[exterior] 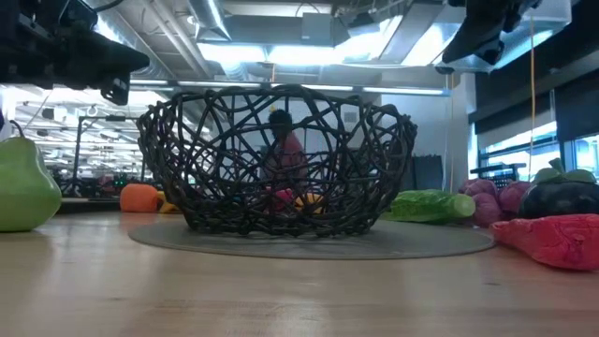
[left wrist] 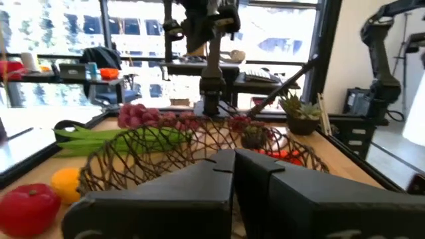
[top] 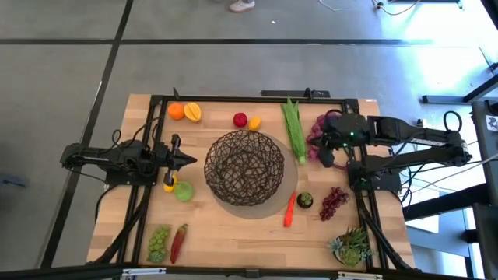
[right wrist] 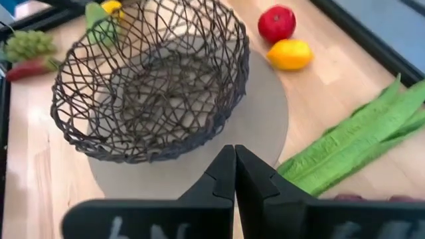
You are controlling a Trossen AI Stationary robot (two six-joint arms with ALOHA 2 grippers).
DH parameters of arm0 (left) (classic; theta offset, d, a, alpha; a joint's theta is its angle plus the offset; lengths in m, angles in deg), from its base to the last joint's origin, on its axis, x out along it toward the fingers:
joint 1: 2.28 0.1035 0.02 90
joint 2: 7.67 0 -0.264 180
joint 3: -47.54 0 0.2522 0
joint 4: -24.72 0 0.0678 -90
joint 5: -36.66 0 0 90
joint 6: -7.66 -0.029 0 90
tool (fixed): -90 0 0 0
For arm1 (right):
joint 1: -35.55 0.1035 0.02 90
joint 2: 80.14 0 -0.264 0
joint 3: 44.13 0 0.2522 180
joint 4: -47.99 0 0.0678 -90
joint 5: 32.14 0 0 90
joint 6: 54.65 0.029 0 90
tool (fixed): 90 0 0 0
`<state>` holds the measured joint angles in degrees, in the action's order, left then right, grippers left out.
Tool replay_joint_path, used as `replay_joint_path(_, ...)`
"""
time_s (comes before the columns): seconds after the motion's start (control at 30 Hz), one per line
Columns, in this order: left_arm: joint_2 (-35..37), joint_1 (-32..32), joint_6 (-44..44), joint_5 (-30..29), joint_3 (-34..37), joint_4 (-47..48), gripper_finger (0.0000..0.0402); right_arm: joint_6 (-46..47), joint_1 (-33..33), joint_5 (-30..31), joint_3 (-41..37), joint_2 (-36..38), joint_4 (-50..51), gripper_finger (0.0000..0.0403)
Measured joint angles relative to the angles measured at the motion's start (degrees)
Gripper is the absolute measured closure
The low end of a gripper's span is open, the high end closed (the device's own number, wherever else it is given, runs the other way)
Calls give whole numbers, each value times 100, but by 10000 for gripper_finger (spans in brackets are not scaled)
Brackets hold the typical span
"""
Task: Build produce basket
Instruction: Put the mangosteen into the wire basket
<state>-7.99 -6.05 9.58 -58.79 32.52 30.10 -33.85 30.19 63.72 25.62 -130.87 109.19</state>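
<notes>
The basket [top: 245, 167], a dark wire-mesh bowl, stands with nothing in it on a grey round mat [top: 289, 185] at the table's middle. The produce lies around it: two oranges [top: 184, 112], a red apple [top: 240, 119], a yellow fruit [top: 254, 122], a long green stalk [top: 293, 128], purple grapes [top: 334, 201], a carrot [top: 289, 210], a green fruit [top: 184, 190], green grapes [top: 159, 241] and a red chilli [top: 178, 241]. My left gripper [top: 192, 161] is shut, level, just left of the basket. My right gripper [right wrist: 234, 149] is shut, raised to the right of the basket, slanting down.
A spiky green succulent [top: 352, 245] stands at the near right corner. A dark round fruit [top: 305, 200] sits by the carrot, more purple grapes [top: 317, 128] by the stalk. A black frame [top: 233, 99] edges the table. Bare wood shows along the near edge [top: 249, 245].
</notes>
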Motion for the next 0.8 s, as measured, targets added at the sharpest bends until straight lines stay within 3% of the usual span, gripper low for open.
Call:
replay_joint_path(0.2,2,0,-491,-151,-167,21,401,131,0,-10,332,-286,238,398)
replay_joint_path(0.33,0,0,-547,-404,-171,36,401,53,-2,-506,540,-400,274,396)
replay_joint_path(0.43,0,0,-403,-634,-171,18,401,-6,0,-906,716,-525,767,398)
replay_joint_path(0.6,-208,2,-350,-912,-610,121,401,-9,-2,-1046,1187,-808,1815,400)
replay_joint_path(0.8,-1040,1,-362,-919,-1950,1913,401,-292,0,-1063,1714,-1050,2179,401)
